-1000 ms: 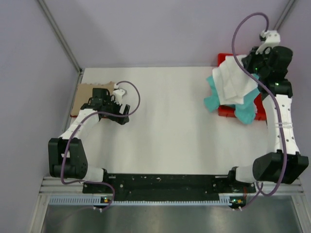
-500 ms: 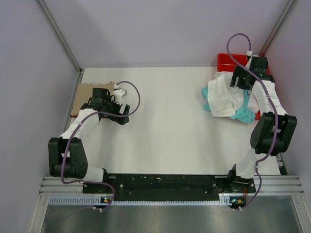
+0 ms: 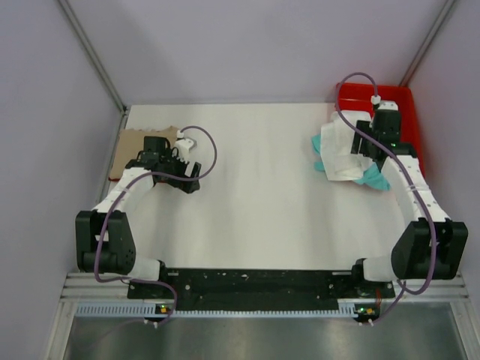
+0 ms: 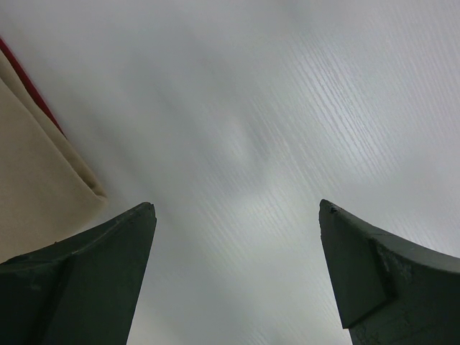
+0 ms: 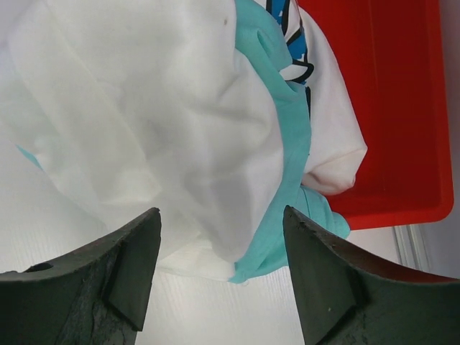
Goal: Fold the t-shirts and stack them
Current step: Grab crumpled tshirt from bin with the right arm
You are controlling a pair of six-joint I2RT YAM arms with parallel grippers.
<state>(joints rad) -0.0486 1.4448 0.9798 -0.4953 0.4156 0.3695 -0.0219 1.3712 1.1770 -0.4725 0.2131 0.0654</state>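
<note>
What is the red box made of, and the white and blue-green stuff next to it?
The red bin looks like hard plastic: smooth, with a stiff, straight rim. The white t-shirt and teal t-shirt look like soft matte cloth, maybe cotton, as they are crumpled into loose folds.

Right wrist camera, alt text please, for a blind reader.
A crumpled white cloth t-shirt lies tangled with a teal cloth t-shirt on the white table, beside a red plastic bin at upper right. The right gripper hangs open in the foreground, its two dark fingers holding nothing.
</note>
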